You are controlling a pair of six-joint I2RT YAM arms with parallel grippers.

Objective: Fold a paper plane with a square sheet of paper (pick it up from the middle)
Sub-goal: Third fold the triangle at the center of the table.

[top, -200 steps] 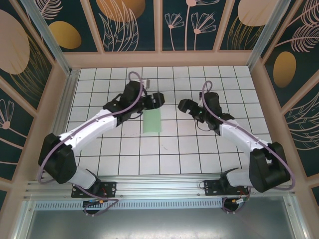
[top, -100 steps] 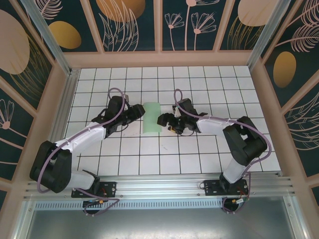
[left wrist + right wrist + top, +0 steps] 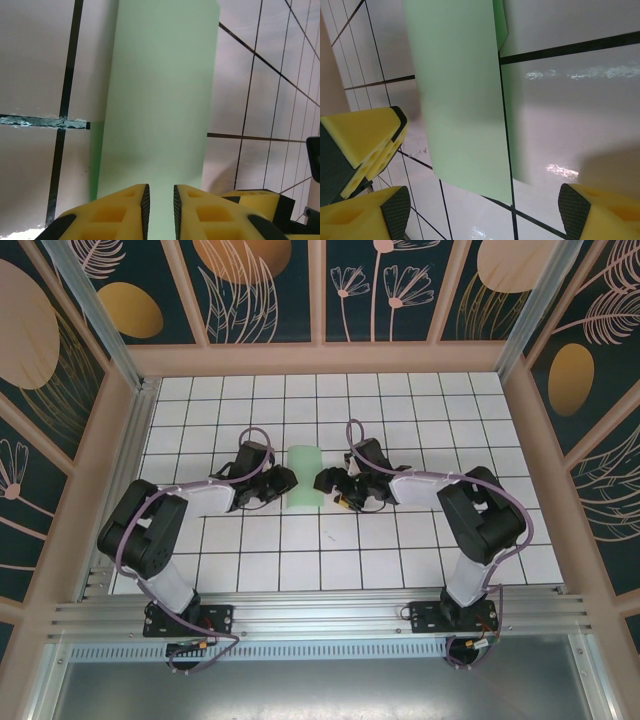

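From above, your left gripper (image 3: 284, 483) sits at the left edge of the square sheet of paper (image 3: 303, 476) and your right gripper (image 3: 324, 480) at its right edge; both arms reach inward, low over the tiled table (image 3: 400, 550). Left wrist: the jaws stand a narrow slit apart with the sheet's (image 3: 160, 100) edge between them; they do not pinch it yet. Right wrist: the jaws are spread wide, with the sheet's (image 3: 455, 90) edge between them, touching neither.

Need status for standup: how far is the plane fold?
Done: paper looks folded once into a narrow strip. In hand: left claw is closing on its edge, paper bowed off the table; right claw open alongside. Left: nose folds, wings; no plane shape yet.
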